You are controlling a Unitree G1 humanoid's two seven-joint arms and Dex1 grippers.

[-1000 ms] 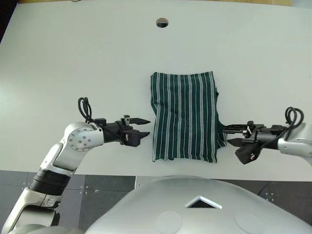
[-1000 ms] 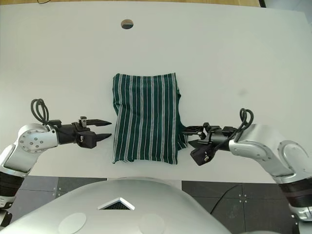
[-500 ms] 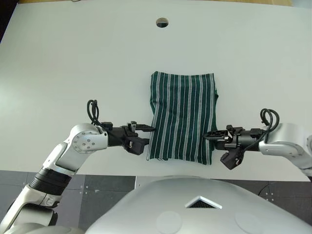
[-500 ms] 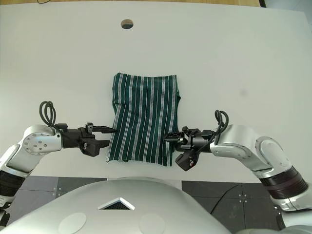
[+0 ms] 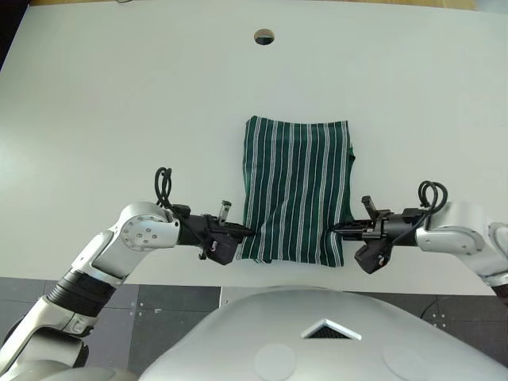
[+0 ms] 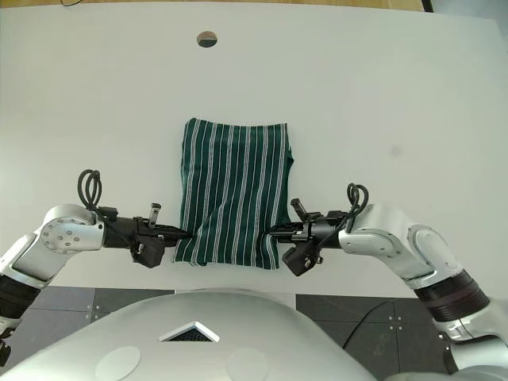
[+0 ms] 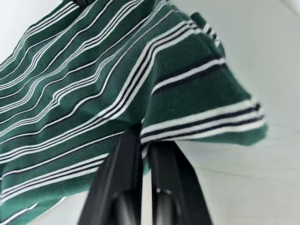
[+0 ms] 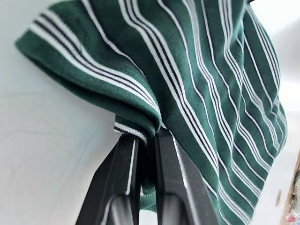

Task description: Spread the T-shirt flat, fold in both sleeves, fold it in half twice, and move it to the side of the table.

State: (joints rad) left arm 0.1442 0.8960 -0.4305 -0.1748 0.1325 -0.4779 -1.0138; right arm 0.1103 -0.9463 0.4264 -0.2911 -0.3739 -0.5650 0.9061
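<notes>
Beyond T-shirt [image 5: 298, 186], grommet hole [image 5: 263, 36] in table [image 5: 119, 103]

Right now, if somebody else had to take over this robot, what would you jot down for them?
Left gripper: shut on the T-shirt at its near left corner.
Right gripper: shut on the near right corner.
T-shirt: a striped rectangle in the middle of the table, near edge raised slightly.
Done: spread out; no sleeves stick out, so they look folded in.
Left: probably carry the near edge over to the far edge, fold in half again, then move it to the table's side.
</notes>
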